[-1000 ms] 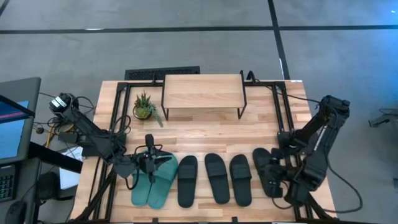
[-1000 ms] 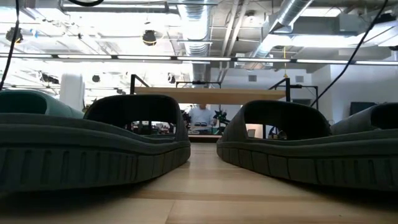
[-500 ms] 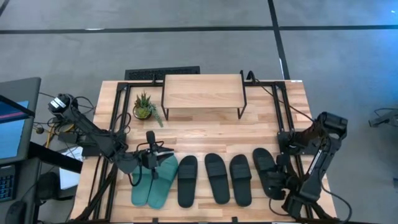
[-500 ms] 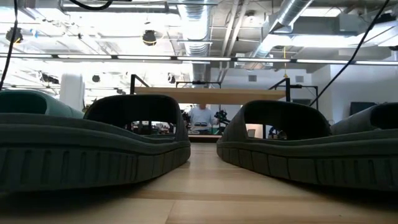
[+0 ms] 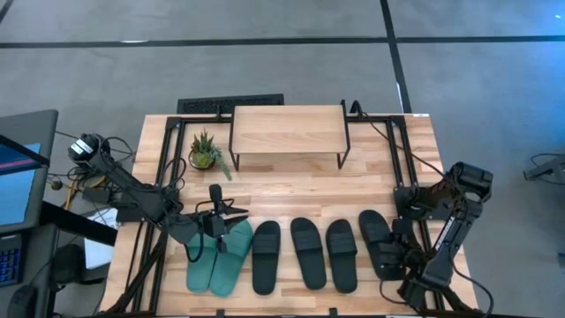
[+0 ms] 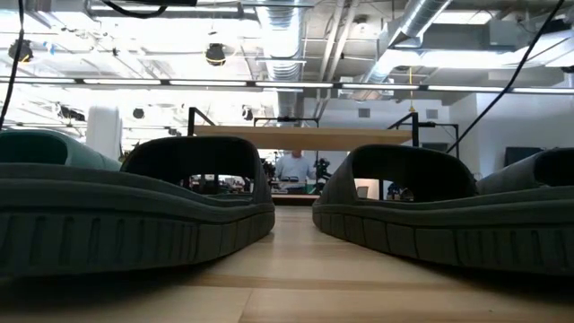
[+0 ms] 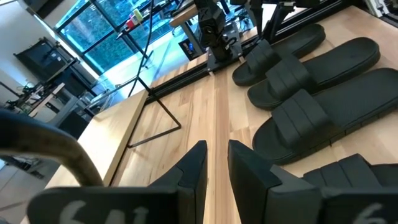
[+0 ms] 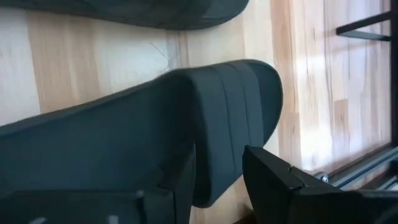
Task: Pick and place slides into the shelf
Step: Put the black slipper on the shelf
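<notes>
Left gripper: left gripper (image 5: pixel 231 215) sits well above the toe ends of the teal-green pair (image 5: pixel 219 258); in its wrist view the two dark fingers (image 7: pixel 194 171) stand parted by a narrow gap with only bare board between them, holding nothing.

Right gripper: right gripper (image 8: pixel 217 165) is at the near right corner of the table; in its wrist view a black slide (image 8: pixel 205 109) lies between the fingers, one finger (image 8: pixel 277 180) to each side of its strap's side edge. Whether the fingers press on it cannot be told.

Slides, axis: six slides lie soles down in a row along the near edge, long axes running near edge to far edge, roughly parallel. From the left: the teal-green pair, a single black slide (image 5: pixel 266 257), a black pair (image 5: pixel 324 254), and a rightmost black slide (image 5: pixel 381 244) tilted slightly leftward at its far end, the one at the right gripper.

Slides, low view: two black slides (image 6: pixel 134 211) (image 6: pixel 439 211) point at the camera, straps arched.

Shelf: shelf (image 5: pixel 289 130) stands at the far middle of the table (image 5: pixel 291 190), its long axis across; nothing rests on its top board.

Container: a small pot with a green plant (image 5: pixel 205 153) stands left of the shelf.

Writing: none readable.
</notes>
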Controlling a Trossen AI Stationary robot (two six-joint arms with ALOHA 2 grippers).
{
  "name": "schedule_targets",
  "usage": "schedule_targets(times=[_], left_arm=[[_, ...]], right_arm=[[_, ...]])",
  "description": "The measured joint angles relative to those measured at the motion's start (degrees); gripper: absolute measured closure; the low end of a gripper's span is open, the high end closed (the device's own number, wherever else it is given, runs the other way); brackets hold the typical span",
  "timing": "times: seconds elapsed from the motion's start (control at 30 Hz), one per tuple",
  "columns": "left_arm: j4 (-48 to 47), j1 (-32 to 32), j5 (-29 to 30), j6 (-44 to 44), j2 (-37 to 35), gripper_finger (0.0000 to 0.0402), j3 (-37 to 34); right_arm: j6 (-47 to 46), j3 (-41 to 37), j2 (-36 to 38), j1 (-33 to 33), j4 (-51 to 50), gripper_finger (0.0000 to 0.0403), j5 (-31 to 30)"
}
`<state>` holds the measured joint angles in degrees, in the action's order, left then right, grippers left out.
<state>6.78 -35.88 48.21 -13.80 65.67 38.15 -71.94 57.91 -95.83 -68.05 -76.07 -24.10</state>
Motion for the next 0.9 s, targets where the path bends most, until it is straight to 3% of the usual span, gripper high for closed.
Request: schedule_targets(times=[0.4,0.9], left_arm=[[-0.02,-0.02,-0.02,0.02,0.0,0.0346,0.0],[-1.26,-0.02,-0.5,1.33,0.0,0.0346,0.0]], right_arm=[[4.91,-0.02,-0.09,2.66,2.62,0.0281,-1.31],[2.46,-2.8,-0.11,2.05,3.52,0.0285,0.04]])
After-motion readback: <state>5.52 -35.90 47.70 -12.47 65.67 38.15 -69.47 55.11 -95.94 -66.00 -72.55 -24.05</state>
